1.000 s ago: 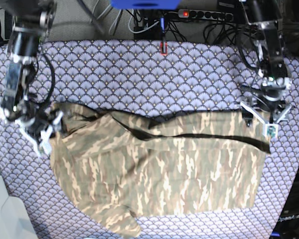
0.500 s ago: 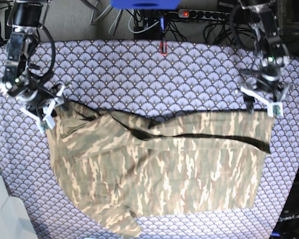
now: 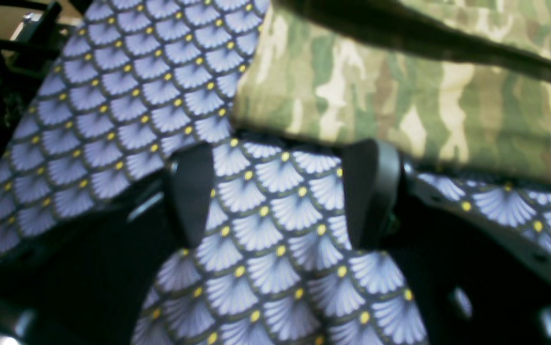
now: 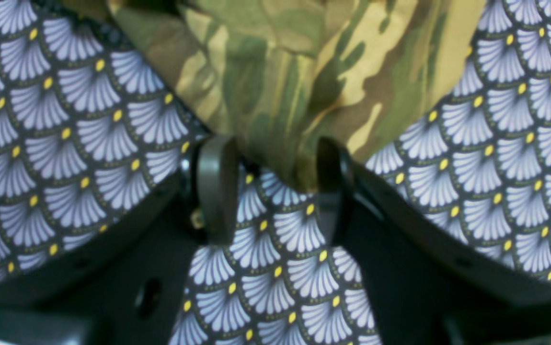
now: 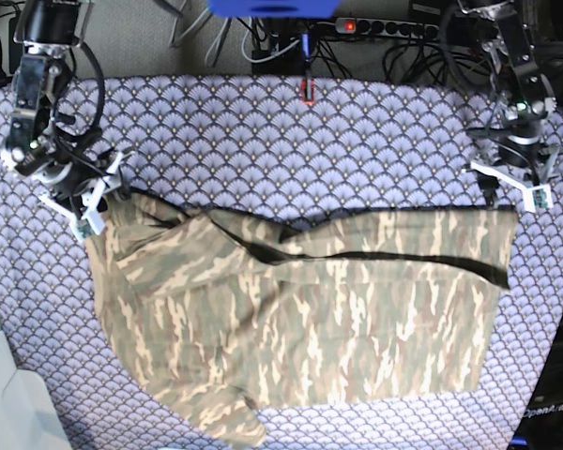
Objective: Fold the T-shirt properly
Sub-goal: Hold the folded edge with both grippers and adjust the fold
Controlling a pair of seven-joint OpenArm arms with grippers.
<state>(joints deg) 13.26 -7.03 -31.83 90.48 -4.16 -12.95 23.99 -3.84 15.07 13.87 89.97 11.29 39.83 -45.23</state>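
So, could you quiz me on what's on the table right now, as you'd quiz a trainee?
1. True or false: the T-shirt already lies folded into a neat small square.
2. What does the left tool hold? A) a sleeve B) nothing, its fingers stand apart over the tablecloth C) a cable
3. Fill in: a corner of the shirt pokes in between the open fingers of the ___ tool.

Key: 1 false; 2 B; 3 right tool.
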